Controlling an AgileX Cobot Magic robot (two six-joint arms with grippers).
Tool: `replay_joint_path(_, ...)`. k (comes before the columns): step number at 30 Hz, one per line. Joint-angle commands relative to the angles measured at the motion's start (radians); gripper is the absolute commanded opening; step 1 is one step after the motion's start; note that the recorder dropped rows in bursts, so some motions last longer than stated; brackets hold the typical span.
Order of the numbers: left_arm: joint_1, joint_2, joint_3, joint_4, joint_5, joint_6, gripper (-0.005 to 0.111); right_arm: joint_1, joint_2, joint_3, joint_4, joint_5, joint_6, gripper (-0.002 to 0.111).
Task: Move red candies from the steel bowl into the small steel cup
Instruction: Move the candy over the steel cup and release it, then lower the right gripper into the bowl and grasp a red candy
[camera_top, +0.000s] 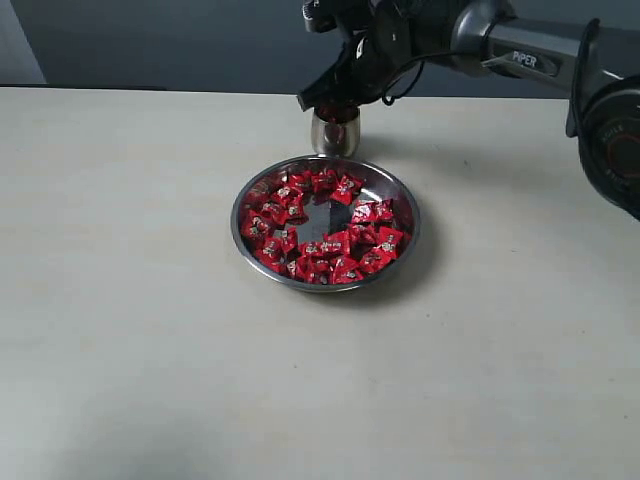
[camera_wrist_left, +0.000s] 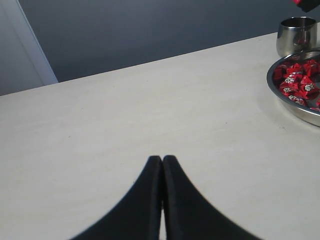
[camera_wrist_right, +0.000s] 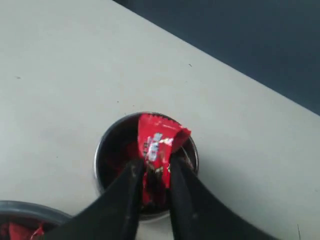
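Observation:
Many red candies (camera_top: 330, 245) lie in a ring in the steel bowl (camera_top: 237, 215) at mid-table. Just behind it stands the small steel cup (camera_top: 335, 133). My right gripper (camera_top: 330, 105) hangs right over the cup's mouth. In the right wrist view its fingers (camera_wrist_right: 156, 167) stand a little apart with one red candy (camera_wrist_right: 157, 137) between them, touching both, above the cup (camera_wrist_right: 107, 145), which has red inside. My left gripper (camera_wrist_left: 162, 159) is held high over bare table, shut and empty, far left of the bowl (camera_wrist_left: 285, 102) and cup (camera_wrist_left: 295, 35).
The pale table (camera_top: 120, 300) spreads wide around the bowl. A dark wall runs behind its far edge. The right arm (camera_top: 530, 55) reaches in from the upper right above the table's back.

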Motion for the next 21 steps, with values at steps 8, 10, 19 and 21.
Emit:
replay_joint_path(8, 0.000, -0.004, -0.001, 0.003, -0.007, -0.005, 0.000, -0.011, -0.012, -0.006, 0.025, 0.010, 0.005, 0.030)
replay_joint_path(10, 0.000, -0.004, -0.001, 0.003, -0.007, -0.005, 0.000, -0.009, -0.028, -0.006, 0.056, 0.059, 0.005, 0.030)
replay_joint_path(19, 0.000, -0.004, -0.001, 0.003, -0.007, -0.005, 0.000, 0.010, -0.033, -0.006, 0.124, 0.357, -0.003, 0.030)
replay_joint_path(21, 0.000, -0.004, -0.001, 0.003, -0.007, -0.005, 0.000, 0.010, -0.019, -0.006, 0.124, 0.369, -0.003, 0.030)
